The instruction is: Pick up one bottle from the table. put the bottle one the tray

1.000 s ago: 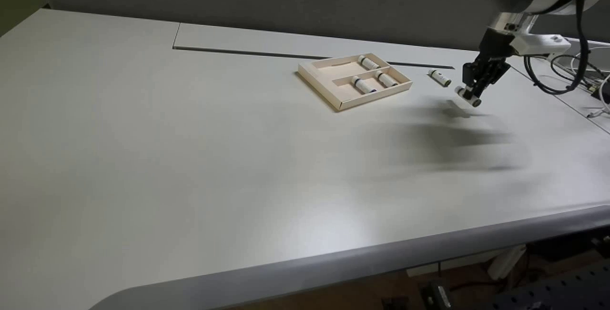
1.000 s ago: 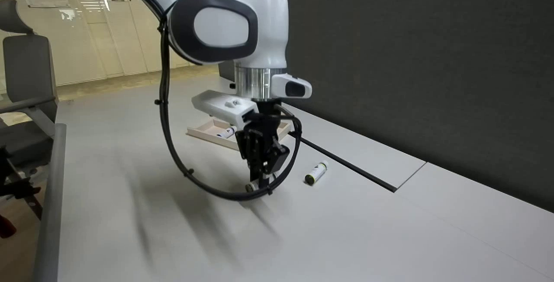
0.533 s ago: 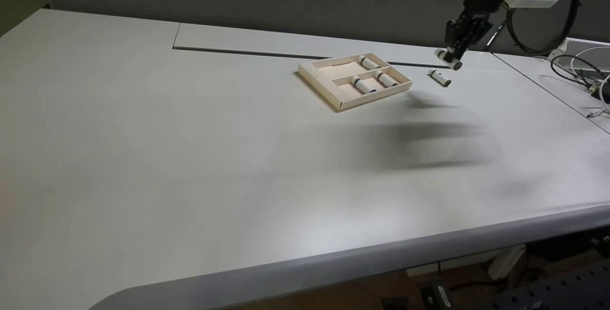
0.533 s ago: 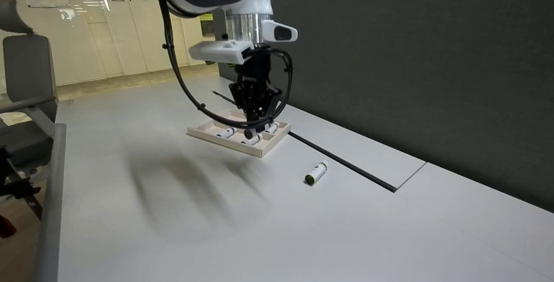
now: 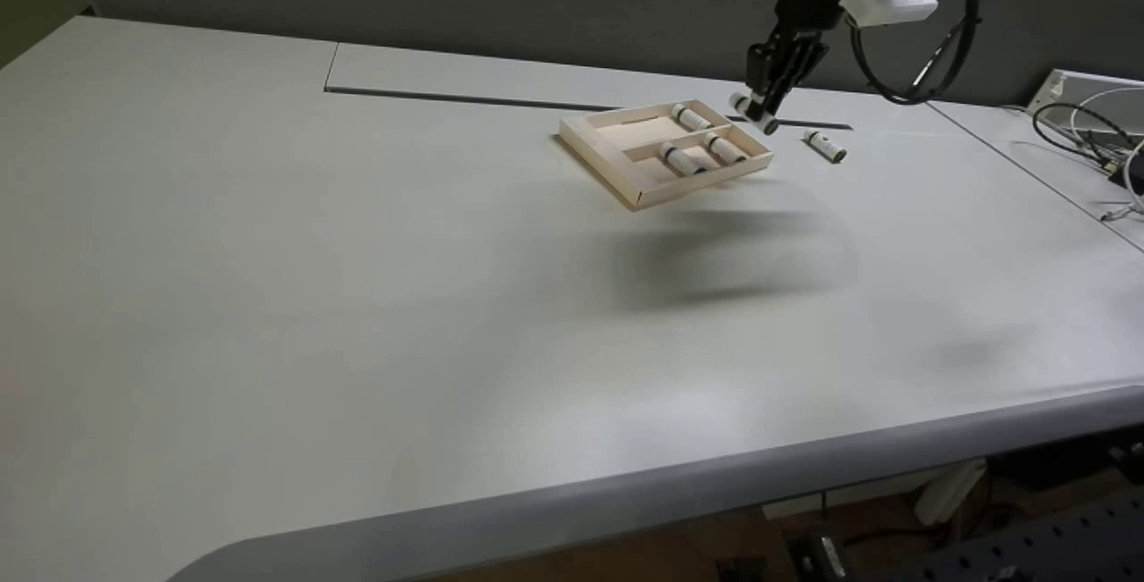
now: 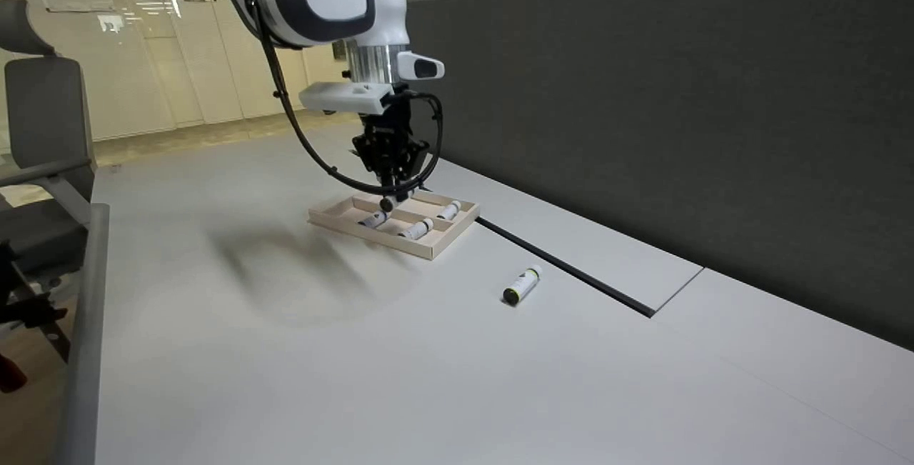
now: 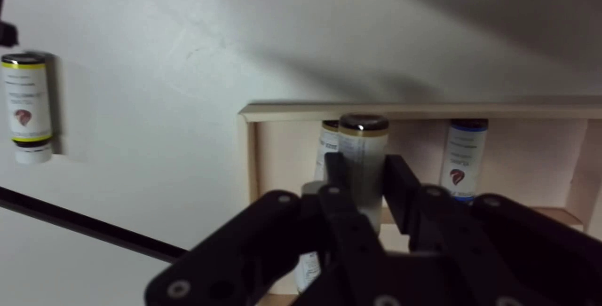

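My gripper (image 5: 760, 106) is shut on a whitish bottle with a dark end and gold band (image 7: 363, 155). The bottle's dark end also shows in an exterior view (image 6: 388, 203). The gripper holds it tilted in the air, and in the wrist view it lies in front of the tray. The beige tray (image 5: 617, 166) rests on the table (image 5: 402, 296), and its rim shows in the wrist view (image 7: 423, 111). Three similar bottles lie inside: two share a compartment (image 5: 683, 159) (image 5: 724, 148), and one is in the long compartment (image 5: 691, 117). The fingers partly hide these in the wrist view.
Another bottle with yellow bands (image 7: 27, 104) lies on the table beside the tray, seen in both exterior views (image 5: 823, 146) (image 6: 523, 286). A dark slot (image 6: 571, 270) runs along the back of the table before a grey partition (image 6: 678, 129). Cables (image 5: 1086, 135) lie at the far corner.
My gripper has lifted the held bottle off the table area and carried it towards the tray, leftwards in both exterior views. The bottles in the tray and the loose bottle have not moved.
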`<state>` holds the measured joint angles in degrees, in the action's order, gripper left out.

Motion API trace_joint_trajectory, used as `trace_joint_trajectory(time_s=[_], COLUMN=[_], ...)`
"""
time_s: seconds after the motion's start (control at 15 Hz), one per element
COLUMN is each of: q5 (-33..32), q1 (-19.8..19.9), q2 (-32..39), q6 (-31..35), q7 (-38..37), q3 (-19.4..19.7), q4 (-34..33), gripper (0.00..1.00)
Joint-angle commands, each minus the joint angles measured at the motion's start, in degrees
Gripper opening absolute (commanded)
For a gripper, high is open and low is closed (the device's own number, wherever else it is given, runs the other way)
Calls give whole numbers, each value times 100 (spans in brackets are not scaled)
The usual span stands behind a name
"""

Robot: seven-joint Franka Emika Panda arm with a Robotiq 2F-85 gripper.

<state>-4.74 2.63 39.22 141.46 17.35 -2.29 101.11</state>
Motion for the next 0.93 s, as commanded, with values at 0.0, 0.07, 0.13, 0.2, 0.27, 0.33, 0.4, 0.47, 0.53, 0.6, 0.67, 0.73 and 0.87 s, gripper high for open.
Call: trace_joint_trajectory(time_s=[0.0,0.07,0.13,0.2,0.27,0.33,0.4,0.47,0.53,0.6,0.67,0.73,0.87], q5=[-70,-59,-63,-55,-44,-42,-39,-35,-32,-32,-38,-33,-22], q1=[-96,-115,-135,-140,-136,-137,-133,-126,-123,-127,-143,-144,-142], q2=[442,550,640,719,789,846,899,960,1011,1056,1089,1120,1120], q6=[41,34,34,33,-5,-16,-19,-29,-53,-100,-147,-192,-231], q7=[-4,5,10,22,40,44,61,72,79,67,33,22,7], q3=[-77,-99,-109,-129,-153,-163,-177,-183,-186,-179,-158,-156,-160], q4=[-440,-530,-612,-697,-783,-850,-913,-971,-1027,-1076,-1111,-1150,-1160], gripper=[7,7,7,7,7,7,7,7,7,7,7,7,7])
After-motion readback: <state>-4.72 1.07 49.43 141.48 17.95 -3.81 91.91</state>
